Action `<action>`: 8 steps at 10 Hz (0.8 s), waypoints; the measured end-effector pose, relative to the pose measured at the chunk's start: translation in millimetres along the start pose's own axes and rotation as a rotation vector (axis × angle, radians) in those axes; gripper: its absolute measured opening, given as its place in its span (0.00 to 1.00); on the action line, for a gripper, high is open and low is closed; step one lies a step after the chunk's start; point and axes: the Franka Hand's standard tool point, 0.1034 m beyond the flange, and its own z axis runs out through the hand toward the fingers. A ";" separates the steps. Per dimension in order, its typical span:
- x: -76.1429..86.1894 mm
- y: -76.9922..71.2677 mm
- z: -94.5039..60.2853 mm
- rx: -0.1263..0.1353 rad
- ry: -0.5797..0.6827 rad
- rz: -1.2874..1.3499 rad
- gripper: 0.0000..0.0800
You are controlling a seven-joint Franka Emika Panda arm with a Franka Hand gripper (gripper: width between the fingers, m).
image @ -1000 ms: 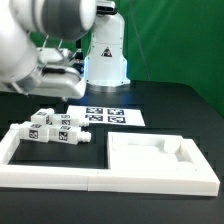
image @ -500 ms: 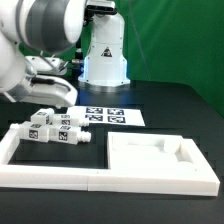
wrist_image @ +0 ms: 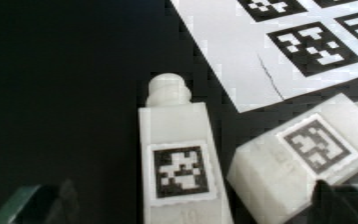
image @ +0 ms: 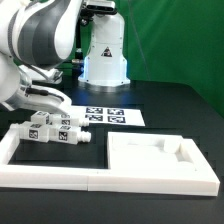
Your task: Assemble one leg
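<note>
Tool: the tool (image: 52, 103) seems spread, with nothing pinched; its tips are poorly shown.
Leg: the leg (wrist_image: 176, 150) is laid on the surface (image: 170, 105), just beside a second block (wrist_image: 309, 150).
Approach: the tool should be centred on the leg alone, so the second block is not caught.

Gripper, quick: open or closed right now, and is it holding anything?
Gripper: open, holding nothing. One leg lies between its jaws, which are apart and not clamped on it.
</note>
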 end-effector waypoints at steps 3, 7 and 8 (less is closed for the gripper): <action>9.8 11.9 10.4 0.006 -0.016 0.008 0.81; 14.3 12.2 16.3 0.000 -0.013 0.008 0.81; 14.7 11.5 19.4 -0.001 -0.019 0.008 0.81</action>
